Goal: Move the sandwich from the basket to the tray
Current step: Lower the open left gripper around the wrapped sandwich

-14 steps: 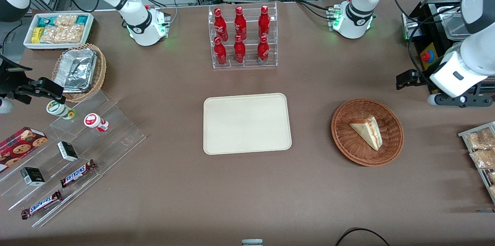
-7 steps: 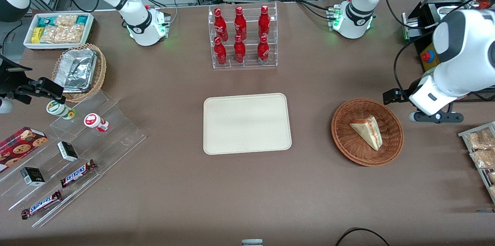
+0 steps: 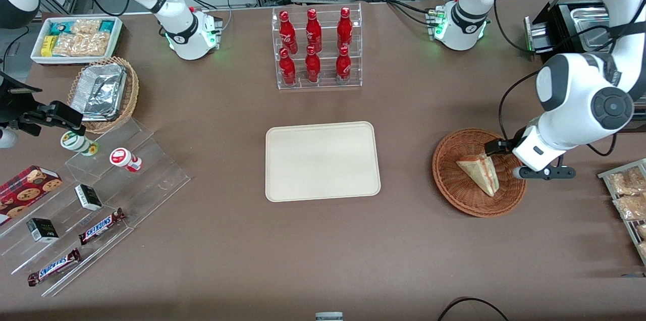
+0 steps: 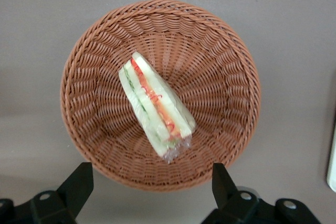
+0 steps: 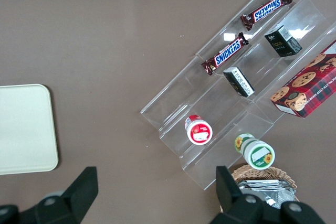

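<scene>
We see the left arm's two-finger gripper (image 4: 149, 184) hovering above the round reddish-brown wicker basket (image 3: 447, 179) at the front view's right, fingers spread wide and empty. The triangular white-bread sandwich (image 3: 478, 174) lies inside it; the cream rectangular tray (image 3: 322, 161) sits mid-frame, well apart.

We are seeing the sandwich (image 3: 479, 173) lying in the basket (image 3: 454, 190), which is sitting well apart from the tray (image 3: 322, 161), toward the working arm's end of the table. The gripper (image 4: 149, 188) is hanging above the basket's rim, its fingers spread apart.
</scene>
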